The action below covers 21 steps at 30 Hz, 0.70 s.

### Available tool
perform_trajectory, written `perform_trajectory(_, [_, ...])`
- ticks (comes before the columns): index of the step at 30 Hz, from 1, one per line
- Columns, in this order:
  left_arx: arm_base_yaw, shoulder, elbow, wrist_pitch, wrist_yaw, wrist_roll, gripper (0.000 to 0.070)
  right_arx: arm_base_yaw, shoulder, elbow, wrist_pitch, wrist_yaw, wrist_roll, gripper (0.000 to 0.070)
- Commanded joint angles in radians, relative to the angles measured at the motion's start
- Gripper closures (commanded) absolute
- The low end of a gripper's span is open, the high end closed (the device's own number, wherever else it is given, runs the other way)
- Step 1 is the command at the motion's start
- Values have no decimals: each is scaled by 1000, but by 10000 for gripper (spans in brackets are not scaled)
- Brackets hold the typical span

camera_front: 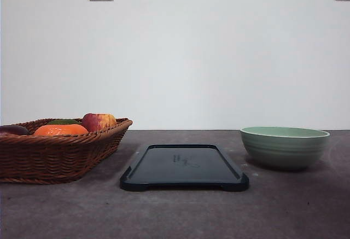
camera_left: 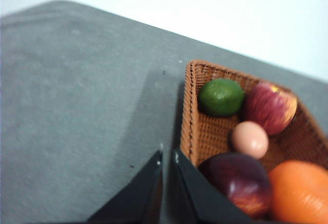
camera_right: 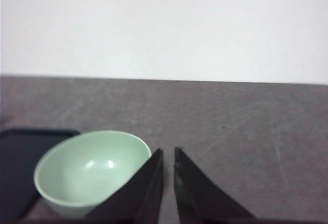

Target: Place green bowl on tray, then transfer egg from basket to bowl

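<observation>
We stand at the very start: the green bowl (camera_front: 285, 146) sits on the grey desk (camera_front: 175, 211) to the right of the tray (camera_front: 184, 168), a clear gap between them, and the tray itself lies bare in the middle. The basket (camera_front: 57, 154) is off to the left, and the left wrist view shows the egg (camera_left: 249, 139) resting among a lime (camera_left: 221, 97), two apples and an orange (camera_left: 300, 190). Our right tool (camera_right: 168, 155) hovers well back from the bowl, its two dark fingers drawn to a narrow slit and holding nothing; our left tool (camera_left: 167, 158) is likewise nearly closed and empty, poised near the basket's braided edge. The step in hand, as we judge it, is lifting the bowl onto the tray. To do it well we should first spread the right tool, bring one finger inside the rim and one outside on the side nearest us, and pinch the wall firmly, since a glazed bowl is likely to slip or tip if held too lightly. We would lift only enough to clear the tray's low raised rim, carry it leftward level, and set it down near the tray's centre so it does not perch on the edge.
</observation>
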Motion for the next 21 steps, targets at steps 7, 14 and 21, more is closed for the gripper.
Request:
perform_trajectory(7, [2, -2, -19, 61, 70, -467, 692, 0, 1, -3, 94, 30, 416, 672])
perform_trajectory(14, [2, -2, -14, 306, 93, -382, 692, 0, 2, 12, 215, 34, 439, 698])
perform_trajectory(21, [2, 10, 54, 333, 92, -154, 692, 0, 23, 101, 162, 72, 336, 698])
